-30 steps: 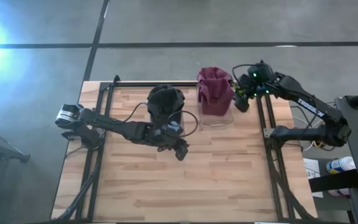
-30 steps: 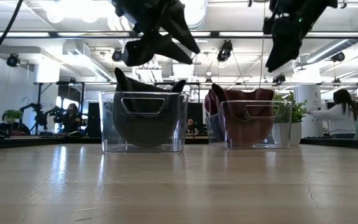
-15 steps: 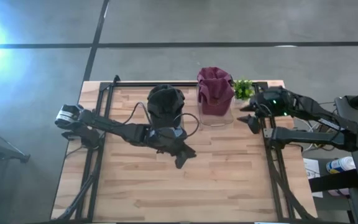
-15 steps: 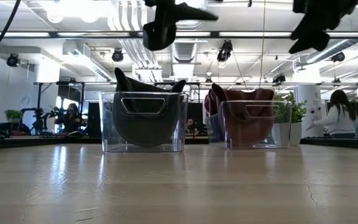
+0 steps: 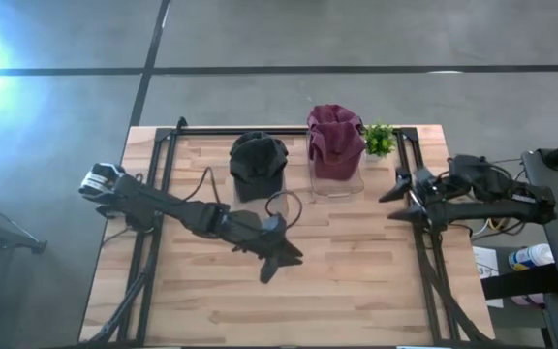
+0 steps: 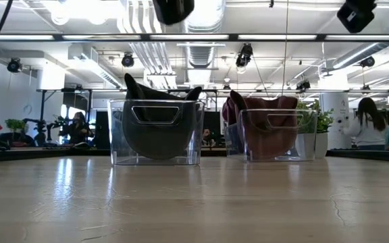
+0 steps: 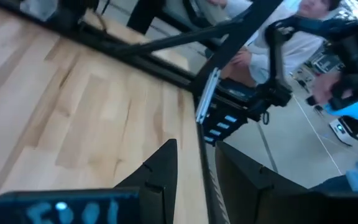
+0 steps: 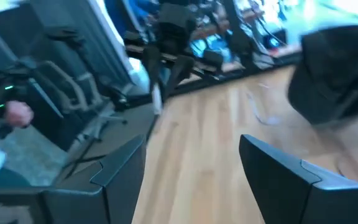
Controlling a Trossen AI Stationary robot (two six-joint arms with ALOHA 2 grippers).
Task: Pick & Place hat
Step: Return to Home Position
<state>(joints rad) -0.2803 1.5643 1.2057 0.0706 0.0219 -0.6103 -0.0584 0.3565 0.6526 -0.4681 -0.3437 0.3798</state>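
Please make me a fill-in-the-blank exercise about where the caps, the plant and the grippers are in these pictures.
1. The black cap lies in the ____ bin.
2. The red cap lies in the ____ bin.
3. The small plant stands beside the bin with the ____ cap.
4. The left gripper and the right gripper both have ____ fingers and hold nothing.
Missing words: left; right; red; open.

Black cap [image 5: 258, 160] in left clear bin [image 6: 118, 135], red caps [image 5: 334, 131] (bunched) in right bin [image 5: 337, 186].
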